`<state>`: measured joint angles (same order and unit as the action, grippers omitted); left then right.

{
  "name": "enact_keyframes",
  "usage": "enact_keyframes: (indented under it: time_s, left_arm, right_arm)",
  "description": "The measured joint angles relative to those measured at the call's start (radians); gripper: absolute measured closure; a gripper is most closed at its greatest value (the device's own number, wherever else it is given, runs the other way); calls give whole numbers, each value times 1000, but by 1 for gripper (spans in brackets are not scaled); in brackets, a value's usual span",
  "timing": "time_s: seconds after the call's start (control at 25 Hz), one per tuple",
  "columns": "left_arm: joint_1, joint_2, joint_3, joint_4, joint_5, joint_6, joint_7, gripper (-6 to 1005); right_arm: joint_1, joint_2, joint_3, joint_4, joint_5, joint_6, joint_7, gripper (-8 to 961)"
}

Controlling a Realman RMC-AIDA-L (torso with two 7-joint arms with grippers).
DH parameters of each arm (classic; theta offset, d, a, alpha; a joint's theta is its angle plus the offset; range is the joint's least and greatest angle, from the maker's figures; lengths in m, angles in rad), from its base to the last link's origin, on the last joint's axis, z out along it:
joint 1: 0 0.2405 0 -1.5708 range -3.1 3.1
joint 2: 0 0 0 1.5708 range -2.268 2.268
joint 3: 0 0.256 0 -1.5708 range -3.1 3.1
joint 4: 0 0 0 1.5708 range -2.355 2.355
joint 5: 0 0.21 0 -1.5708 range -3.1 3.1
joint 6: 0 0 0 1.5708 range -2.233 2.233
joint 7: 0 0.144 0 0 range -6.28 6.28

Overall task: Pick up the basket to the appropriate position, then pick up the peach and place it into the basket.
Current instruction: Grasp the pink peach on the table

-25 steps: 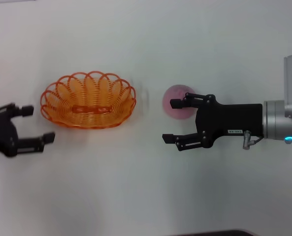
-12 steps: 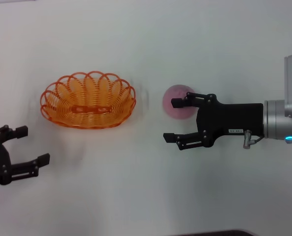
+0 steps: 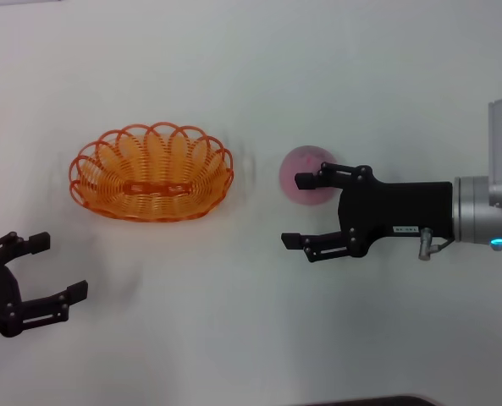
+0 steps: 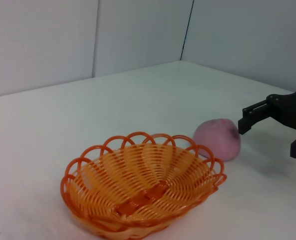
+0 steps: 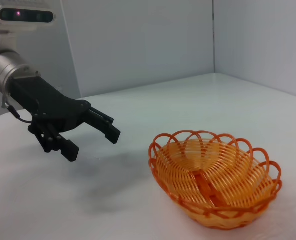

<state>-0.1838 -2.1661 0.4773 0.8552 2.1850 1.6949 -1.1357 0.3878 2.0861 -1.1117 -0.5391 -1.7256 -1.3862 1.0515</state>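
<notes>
Upright orange basket (image 3: 151, 172) left of pink peach (image 3: 303, 173), apart

The basket (image 3: 151, 172) sits left on the table (image 3: 251, 338), the peach (image 3: 306, 175) to its right, apart. The right gripper (image 3: 298, 211) is just beside the peach's near side; the left gripper (image 3: 54, 267) hangs nearer, left of the basket.
</notes>
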Motion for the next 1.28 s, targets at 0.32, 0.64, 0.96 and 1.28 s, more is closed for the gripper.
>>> enact_keyframes:
  time_s: [0.32,0.64,0.96,1.28]
  left_arm:
    - [-4,0,0,-2,-4,0,0,65]
    - [-3,0,-2,-2,-4,0,1,65]
    - [-1,0,-14,-2,-5,0,8,65]
    - [4,0,-14,-4,0,1,23,65]
  right_arm:
    - [-8,-15,28,-8,0,-5,108,6]
    - [-9,-62,38,-59,-12,-25,422,6]
    - [6,-57,50,-213,-149,-24,687,7]
    - [77,-47,67,-365,-371,-47,881,7]
